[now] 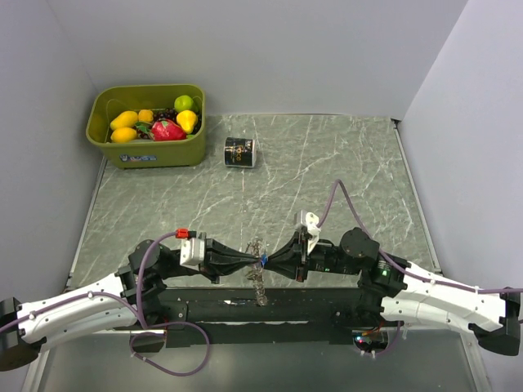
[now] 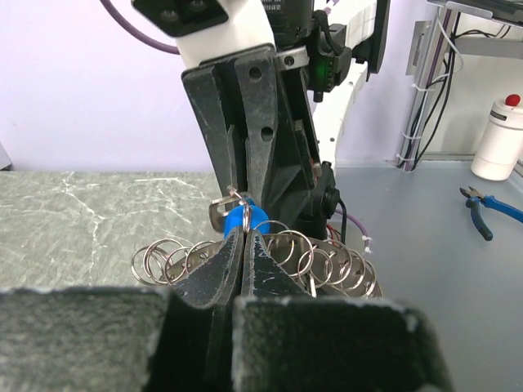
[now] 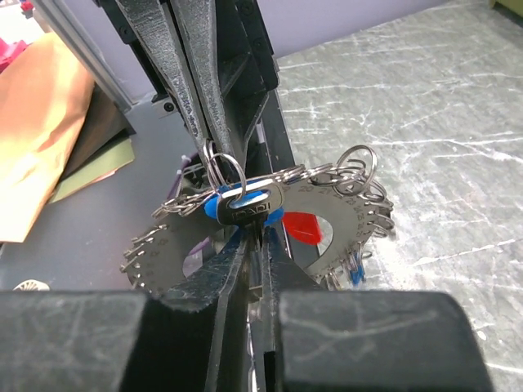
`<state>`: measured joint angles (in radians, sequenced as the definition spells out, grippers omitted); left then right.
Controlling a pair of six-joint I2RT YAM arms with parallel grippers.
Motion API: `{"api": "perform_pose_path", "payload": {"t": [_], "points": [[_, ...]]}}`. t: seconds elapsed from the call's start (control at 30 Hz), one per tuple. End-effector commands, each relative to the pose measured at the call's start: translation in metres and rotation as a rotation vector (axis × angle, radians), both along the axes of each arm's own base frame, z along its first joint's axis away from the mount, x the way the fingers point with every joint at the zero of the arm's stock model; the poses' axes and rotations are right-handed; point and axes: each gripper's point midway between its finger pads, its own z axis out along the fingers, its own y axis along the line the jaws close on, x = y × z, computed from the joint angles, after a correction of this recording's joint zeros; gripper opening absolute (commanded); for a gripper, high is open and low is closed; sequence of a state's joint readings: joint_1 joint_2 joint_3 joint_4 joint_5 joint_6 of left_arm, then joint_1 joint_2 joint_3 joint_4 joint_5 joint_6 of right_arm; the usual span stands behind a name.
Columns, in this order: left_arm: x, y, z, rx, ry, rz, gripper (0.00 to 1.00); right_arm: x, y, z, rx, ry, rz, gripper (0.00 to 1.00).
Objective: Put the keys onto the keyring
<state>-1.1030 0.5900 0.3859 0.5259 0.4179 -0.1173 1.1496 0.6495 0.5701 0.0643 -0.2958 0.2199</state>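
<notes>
A key (image 3: 249, 204) with a blue plastic head and a silver blade is held in the air at the table's near edge. My right gripper (image 3: 260, 237) is shut on its blade, head pointing away. The keyring (image 3: 351, 214), a toothed metal disc fringed with small split rings, hangs right behind the key. My left gripper (image 2: 243, 233) is shut on one small split ring (image 3: 222, 170) at the key's head. In the top view both grippers meet tip to tip, left (image 1: 254, 260) and right (image 1: 269, 261), and the keyring (image 1: 258, 287) dangles below them.
A green bin (image 1: 155, 153) of toy fruit stands at the back left, a small black can (image 1: 239, 152) beside it. Off the table, past the near edge, are a white bottle (image 2: 500, 135), blue pliers (image 2: 490, 214) and orange paper (image 3: 41, 139).
</notes>
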Motion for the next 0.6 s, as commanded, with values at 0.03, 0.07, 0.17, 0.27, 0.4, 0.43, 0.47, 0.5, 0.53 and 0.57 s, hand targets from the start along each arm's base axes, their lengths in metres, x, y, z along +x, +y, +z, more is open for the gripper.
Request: {"api": "perform_pose_path", "payload": {"t": [0.03,0.07,0.17,0.27,0.4,0.43,0.47,0.5,0.53,0.57], "points": [[-0.009,0.012,0.046,-0.119,-0.072,-0.014,0.01,0.002,-0.004,0.019,0.064,-0.031,-0.022,0.0],[-0.01,0.012,0.046,-0.115,-0.074,-0.016,0.01,0.001,-0.005,0.019,0.063,-0.035,-0.017,0.0],[-0.011,0.012,0.044,-0.099,-0.079,-0.02,0.01,-0.003,-0.012,0.021,0.062,-0.051,-0.007,0.0],[-0.011,0.012,0.042,-0.085,-0.083,-0.019,0.01,-0.007,-0.019,0.028,0.07,-0.082,-0.001,0.0],[-0.011,0.016,0.044,-0.088,-0.087,-0.007,0.01,-0.009,-0.02,0.013,0.022,-0.062,0.01,0.0],[-0.01,0.016,0.044,-0.088,-0.088,-0.002,0.01,-0.01,-0.019,0.01,0.015,-0.052,0.017,0.0],[-0.009,0.016,0.044,-0.087,-0.087,0.001,0.01,-0.011,-0.018,0.006,0.009,-0.046,0.027,0.0],[-0.01,0.017,0.045,-0.089,-0.089,0.0,0.01,-0.012,-0.015,0.001,0.002,-0.029,0.036,0.0],[-0.01,0.017,0.046,-0.091,-0.09,0.0,0.01,-0.013,-0.014,-0.003,-0.004,-0.021,0.042,0.0],[-0.01,0.017,0.046,-0.092,-0.09,-0.003,0.01,-0.014,-0.014,-0.008,-0.016,-0.012,0.048,0.0]]}}
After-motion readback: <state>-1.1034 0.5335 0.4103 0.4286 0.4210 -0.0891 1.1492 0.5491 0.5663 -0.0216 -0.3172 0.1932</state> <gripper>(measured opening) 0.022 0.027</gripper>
